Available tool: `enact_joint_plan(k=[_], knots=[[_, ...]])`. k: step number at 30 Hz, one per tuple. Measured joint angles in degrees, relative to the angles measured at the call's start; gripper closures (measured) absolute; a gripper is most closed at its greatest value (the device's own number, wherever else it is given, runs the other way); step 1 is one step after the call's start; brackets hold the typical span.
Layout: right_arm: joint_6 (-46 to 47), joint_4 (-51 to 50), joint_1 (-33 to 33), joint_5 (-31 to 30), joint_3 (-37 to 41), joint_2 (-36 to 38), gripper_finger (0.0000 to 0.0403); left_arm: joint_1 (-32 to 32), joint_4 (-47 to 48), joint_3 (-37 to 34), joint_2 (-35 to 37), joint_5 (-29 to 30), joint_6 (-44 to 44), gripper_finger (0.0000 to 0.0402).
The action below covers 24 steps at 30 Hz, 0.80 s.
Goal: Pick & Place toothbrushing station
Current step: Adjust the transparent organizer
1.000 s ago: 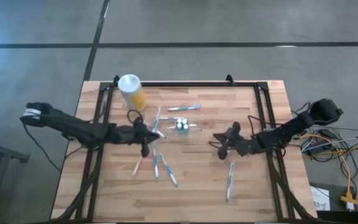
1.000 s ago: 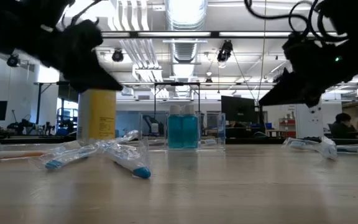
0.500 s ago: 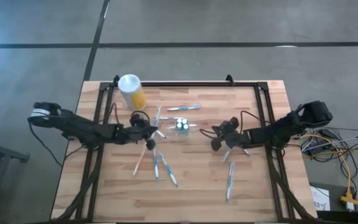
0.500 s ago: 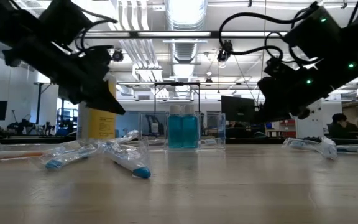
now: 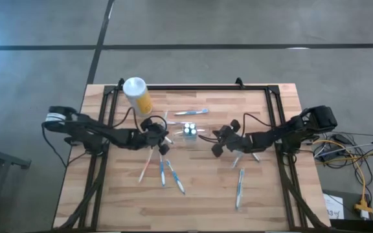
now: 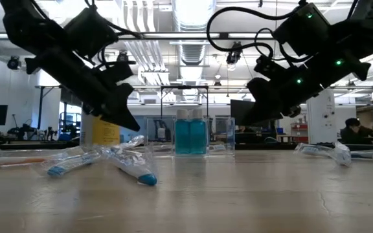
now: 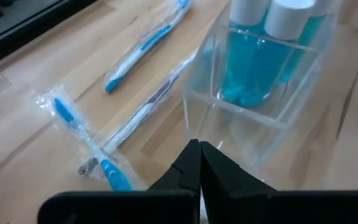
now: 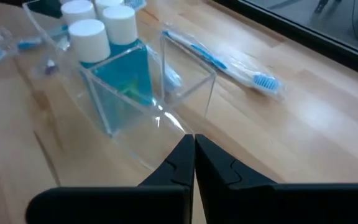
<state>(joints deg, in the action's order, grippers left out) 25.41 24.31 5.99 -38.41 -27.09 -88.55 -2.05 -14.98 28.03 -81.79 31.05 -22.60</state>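
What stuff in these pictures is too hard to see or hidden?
- Inside the clear toothbrushing station: the front bottles hide the back ones in the low view.
- The yellow canister: partly hidden behind the left arm in the low view.
- Left gripper and right gripper: shut, hovering close to the station, but whether either touches it is unclear.
- The wrapped toothbrush: its end is blurred by its wrapper.

You've got a yellow canister (image 5: 137, 95) with a white lid standing near the table's (image 5: 264, 194) far left corner, with wrapped toothbrushes (image 5: 239, 188) scattered across the wood.
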Motion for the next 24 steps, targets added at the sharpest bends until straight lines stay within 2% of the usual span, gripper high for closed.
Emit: enact_joint_plan(k=[7,24], knots=[[-0.3,-0.1,-0.7,1.3,0.1,0.2,0.0394,1.7,0.1,2.0,-2.8,-2.9,0.8,0.0400],[-1.4,-0.1,-1.7,5.4,0.1,0.3,0.0394,4.0,0.6,5.5,-5.7,-5.0,3.3,0.0400]])
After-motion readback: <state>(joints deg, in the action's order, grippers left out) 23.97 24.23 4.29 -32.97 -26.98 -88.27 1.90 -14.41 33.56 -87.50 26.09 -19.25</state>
